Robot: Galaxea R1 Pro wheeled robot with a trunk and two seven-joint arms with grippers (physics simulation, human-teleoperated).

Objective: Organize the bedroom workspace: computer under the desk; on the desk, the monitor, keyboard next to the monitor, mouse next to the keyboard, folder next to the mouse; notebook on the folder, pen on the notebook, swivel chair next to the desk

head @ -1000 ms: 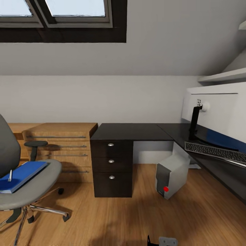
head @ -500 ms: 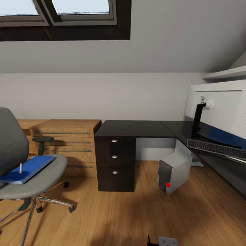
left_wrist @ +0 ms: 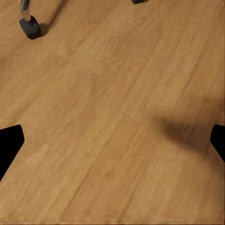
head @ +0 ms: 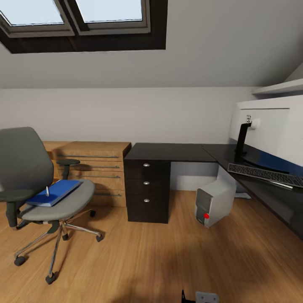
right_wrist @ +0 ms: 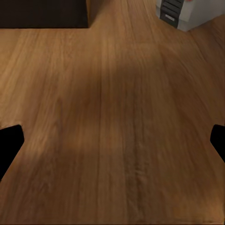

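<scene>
The swivel chair [head: 40, 185] stands on the floor left of the desk [head: 168, 152], and one of its casters [left_wrist: 30, 28] appears in the left wrist view. The blue folder [head: 57, 192] lies on its seat with a thin pale stick, maybe the pen [head: 47, 190], on top. I cannot make out the notebook. The computer [head: 212, 202] stands under the desk and is also in the right wrist view [right_wrist: 187, 11]. At the right, the monitor [head: 269, 126] and the keyboard [head: 265, 174] rest on the desk. The mouse is out of view. The left gripper [left_wrist: 112, 140] and the right gripper [right_wrist: 112, 140] hang open above bare floor.
Low light-wood shelving [head: 94, 168] lines the wall between chair and desk. The desk's black drawer unit [head: 147, 189] stands at its left end. A skylight [head: 84, 17] is set in the sloped ceiling. Open wood floor [head: 147, 261] lies in front of me.
The whole view has shifted, so the camera moved: the chair now shows in full and everything looks a little farther off. The things themselves have not moved.
</scene>
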